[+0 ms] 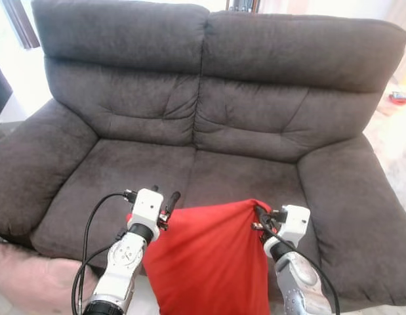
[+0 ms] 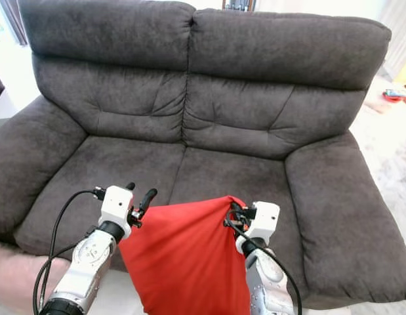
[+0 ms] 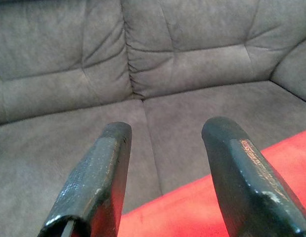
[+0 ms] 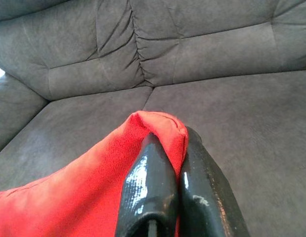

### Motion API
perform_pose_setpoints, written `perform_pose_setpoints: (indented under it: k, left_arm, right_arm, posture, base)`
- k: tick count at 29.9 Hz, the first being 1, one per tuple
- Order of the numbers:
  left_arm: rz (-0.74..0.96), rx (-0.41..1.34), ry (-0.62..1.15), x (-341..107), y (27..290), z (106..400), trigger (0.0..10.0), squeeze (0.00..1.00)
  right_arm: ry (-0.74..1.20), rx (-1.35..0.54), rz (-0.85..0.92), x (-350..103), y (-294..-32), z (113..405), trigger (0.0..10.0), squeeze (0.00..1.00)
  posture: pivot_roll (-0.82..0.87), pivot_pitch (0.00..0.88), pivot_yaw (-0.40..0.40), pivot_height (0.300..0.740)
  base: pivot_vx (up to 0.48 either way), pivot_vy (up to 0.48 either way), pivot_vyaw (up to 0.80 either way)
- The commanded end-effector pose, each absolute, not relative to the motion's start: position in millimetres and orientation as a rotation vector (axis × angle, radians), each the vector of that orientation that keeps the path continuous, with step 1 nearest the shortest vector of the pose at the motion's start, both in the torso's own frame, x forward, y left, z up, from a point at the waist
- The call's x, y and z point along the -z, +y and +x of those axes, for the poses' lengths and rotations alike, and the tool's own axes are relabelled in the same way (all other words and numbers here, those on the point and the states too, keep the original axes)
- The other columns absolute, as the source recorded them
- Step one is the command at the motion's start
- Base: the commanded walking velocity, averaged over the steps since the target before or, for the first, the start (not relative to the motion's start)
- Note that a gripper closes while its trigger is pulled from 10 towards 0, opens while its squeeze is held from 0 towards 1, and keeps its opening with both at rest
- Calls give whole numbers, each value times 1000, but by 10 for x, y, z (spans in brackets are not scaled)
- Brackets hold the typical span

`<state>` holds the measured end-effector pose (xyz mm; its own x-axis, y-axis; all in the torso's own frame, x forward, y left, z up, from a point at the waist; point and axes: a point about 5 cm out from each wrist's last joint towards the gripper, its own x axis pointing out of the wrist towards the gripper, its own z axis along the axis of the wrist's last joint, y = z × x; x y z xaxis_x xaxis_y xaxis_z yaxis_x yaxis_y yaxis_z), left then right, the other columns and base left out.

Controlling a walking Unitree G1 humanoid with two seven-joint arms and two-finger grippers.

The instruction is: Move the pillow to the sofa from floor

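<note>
**Desk:** What's in the frame?

**Caption writer:** A humanoid robot stands at a dark grey sofa with 2 seat cushions, holding a red pillow up in front of the seat's front edge. The pillow is off the floor and hangs between the 2 arms, not yet on the cushions.

**Desk:** Who has hold of it?

**Caption writer:** The right gripper is pinched tight on the pillow's upper corner, red fabric caught between its black fingers. The left gripper has its fingers spread apart; the red cloth lies just below them, and nothing is caught between them.

**Desk:** So 1 corner carries everything?

**Caption writer:** It looks that way. The likely trouble: the fabric slips out of that single pinch as the arm swings forward, and the pillow drops back to the floor. Letting go too early could also leave it on the seat's lip, where it may slide off. And the loose left side may sag and drag against the sofa front.
</note>
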<state>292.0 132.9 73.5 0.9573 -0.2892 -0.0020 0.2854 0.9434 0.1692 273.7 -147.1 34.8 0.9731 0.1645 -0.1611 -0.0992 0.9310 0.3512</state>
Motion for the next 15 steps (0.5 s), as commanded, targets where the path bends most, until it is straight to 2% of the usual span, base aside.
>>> perform_pose_setpoints:
  k: [1,15]
  left_arm:
    - [167,301,-17,-720,1322,2906,10000,0]
    - [162,313,-21,-723,1317,2904,10000,0]
  right_arm:
    - [57,-116,339,-584,-1546,2850,10000,0]
    - [54,-123,341,-593,-1522,2869,10000,0]
  posture:
    - [108,51,-55,740]
    - [107,36,-51,740]
  base:
    - [-244,0,0]
    - [-272,0,0]
